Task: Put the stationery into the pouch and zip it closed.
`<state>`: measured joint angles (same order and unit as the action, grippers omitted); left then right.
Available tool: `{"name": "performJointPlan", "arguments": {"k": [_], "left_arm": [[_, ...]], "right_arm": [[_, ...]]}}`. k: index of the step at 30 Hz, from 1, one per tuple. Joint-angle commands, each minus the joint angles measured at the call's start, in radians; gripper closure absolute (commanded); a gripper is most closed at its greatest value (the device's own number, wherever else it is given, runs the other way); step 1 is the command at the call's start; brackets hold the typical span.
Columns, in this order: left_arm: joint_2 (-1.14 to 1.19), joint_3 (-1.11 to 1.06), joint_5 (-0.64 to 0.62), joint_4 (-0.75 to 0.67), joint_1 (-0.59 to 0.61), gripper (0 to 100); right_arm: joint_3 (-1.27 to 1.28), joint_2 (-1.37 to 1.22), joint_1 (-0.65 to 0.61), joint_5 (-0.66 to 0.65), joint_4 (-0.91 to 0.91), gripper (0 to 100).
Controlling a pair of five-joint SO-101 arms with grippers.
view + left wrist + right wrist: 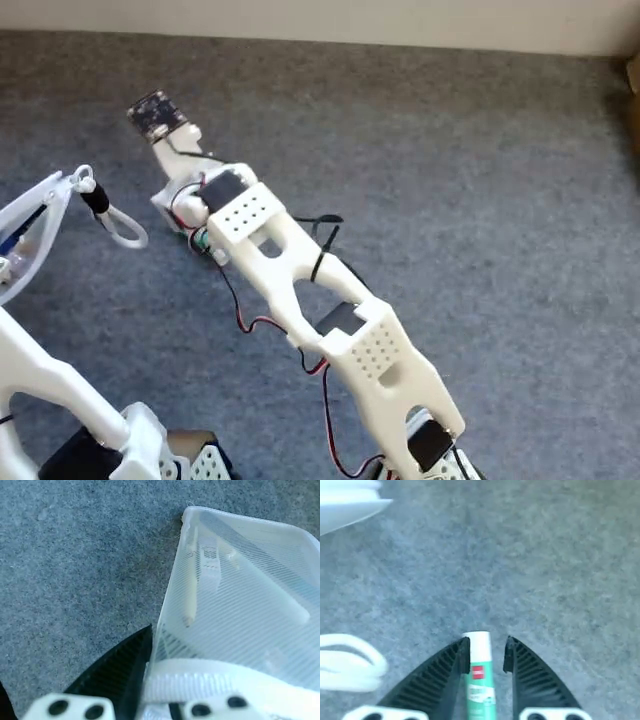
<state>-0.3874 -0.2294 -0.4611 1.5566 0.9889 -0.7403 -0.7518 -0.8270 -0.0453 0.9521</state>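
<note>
R gripper (487, 641) astride green-white tube (480, 680), prob. glue stick.

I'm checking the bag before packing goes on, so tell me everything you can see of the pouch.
The pouch is a see-through white bag of fine striped mesh with a stitched white rim, held tilted over the grey carpet. Inside lie a pale pencil-like stick and a white clip-like piece. The left hand grips it by a white webbing band. In the high view a white cord loop with a black toggle hangs at its corner.
</note>
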Motion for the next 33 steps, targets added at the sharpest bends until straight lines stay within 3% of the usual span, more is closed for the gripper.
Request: {"name": "performJointPlan", "arguments": {"k": [1, 13, 23, 33], "left_arm": [[0.007, 0.005, -0.015, -0.003, 0.025, 99], [0.007, 0.005, -0.015, -0.003, 0.025, 99], [0.007, 0.007, -0.015, -0.003, 0.021, 99], [0.007, 0.004, -0.014, -0.003, -0.001, 99]], "right_arm": [[-0.058, 0.027, -0.048, -0.009, 0.007, 88.0], [-0.077, -0.099, -0.051, -0.029, -0.004, 87.6], [-0.323, -0.282, -0.002, -0.072, 0.108, 87.6], [-0.631, -0.300, 0.028, -0.069, 0.236, 87.5]]}}
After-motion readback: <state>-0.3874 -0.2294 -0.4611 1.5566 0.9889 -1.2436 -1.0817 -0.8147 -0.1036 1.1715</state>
